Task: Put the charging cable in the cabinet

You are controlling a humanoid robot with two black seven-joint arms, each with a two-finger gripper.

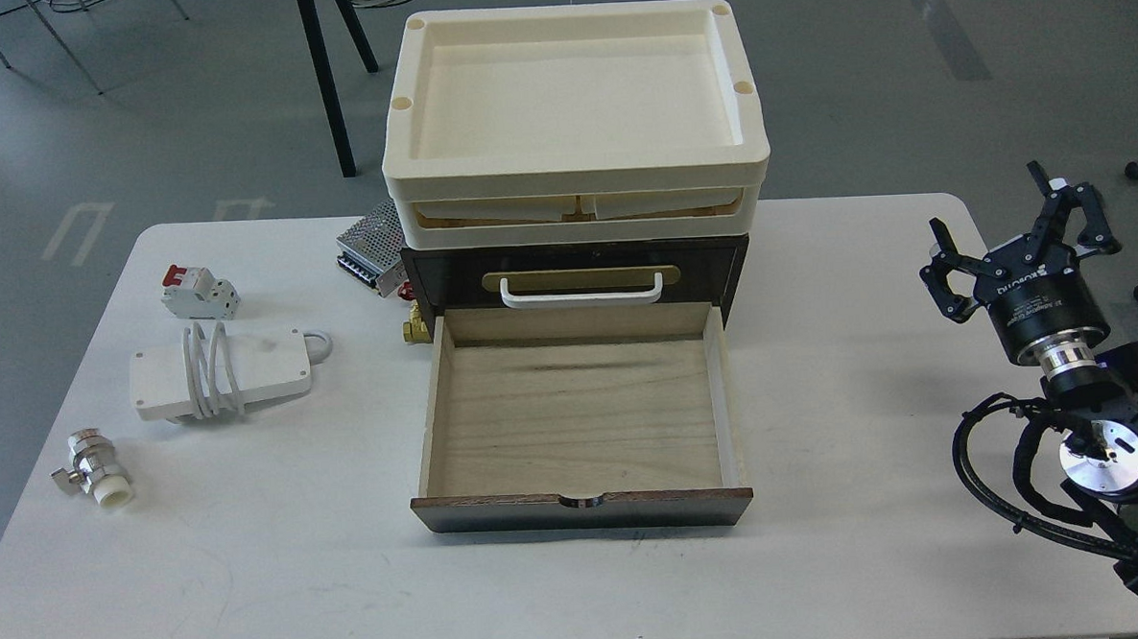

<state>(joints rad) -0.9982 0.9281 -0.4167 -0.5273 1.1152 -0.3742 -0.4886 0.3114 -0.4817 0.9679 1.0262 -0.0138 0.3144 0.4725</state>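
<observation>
Black right arm (pixel 1093 431) with a cylindrical black wrist bearing white lettering, silver metal rings below it, a round silver disc, looped black cables, and a black two-finger right gripper (pixel 1017 233).

A small white breaker (pixel 201 291) with a red switch sits near the far left of a white tabletop (pixel 857 537). Nearer the front left edge lies a metal valve (pixel 96 474) with a white end. Farther back, a perforated metal power supply (pixel 372 244) rests flat, with a small brass fitting (pixel 417 327) just in front of it. Black table legs (pixel 328 71) stand on the grey floor (pixel 137 108) beyond.
</observation>
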